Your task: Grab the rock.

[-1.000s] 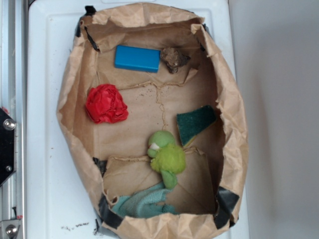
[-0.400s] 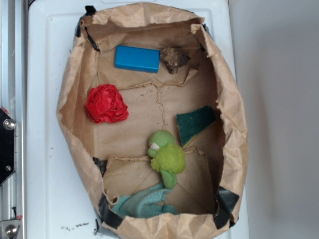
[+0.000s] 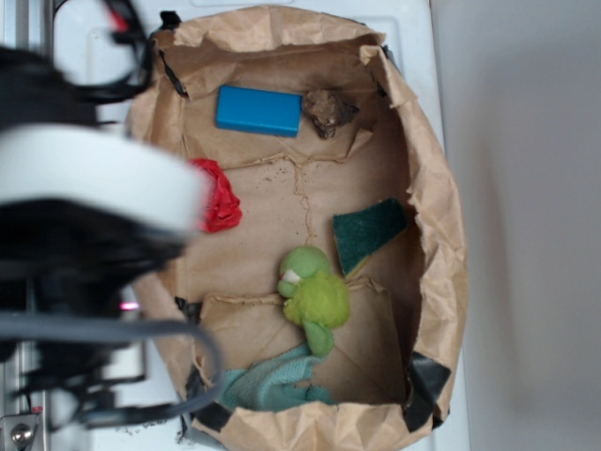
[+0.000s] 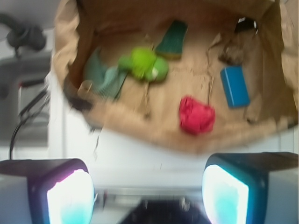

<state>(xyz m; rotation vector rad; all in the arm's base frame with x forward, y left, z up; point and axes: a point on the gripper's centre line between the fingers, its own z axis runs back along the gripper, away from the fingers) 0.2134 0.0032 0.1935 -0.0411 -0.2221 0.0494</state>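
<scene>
The rock [image 3: 328,111] is a small lumpy brown-grey stone at the far end of the brown paper tub [image 3: 432,188], just right of the blue block [image 3: 258,110]. In the wrist view the rock [image 4: 231,53] is a blurred dark lump above the blue block [image 4: 234,86]. My gripper [image 4: 148,191] is open and empty, its two pads wide apart over the white surface outside the tub's rim. In the exterior view my arm [image 3: 84,235] is a large blurred shape at the left, far from the rock; the fingers are not visible there.
A red crumpled ball [image 3: 222,199] lies partly hidden by my arm. A green plush toy [image 3: 313,296], a dark green sponge [image 3: 368,231] and a teal cloth [image 3: 268,383] lie in the tub. A metal rail [image 3: 19,432] runs along the left.
My arm has swung into the exterior view from the left and now covers the tub's left wall and part of the red ball. The objects have not moved.
</scene>
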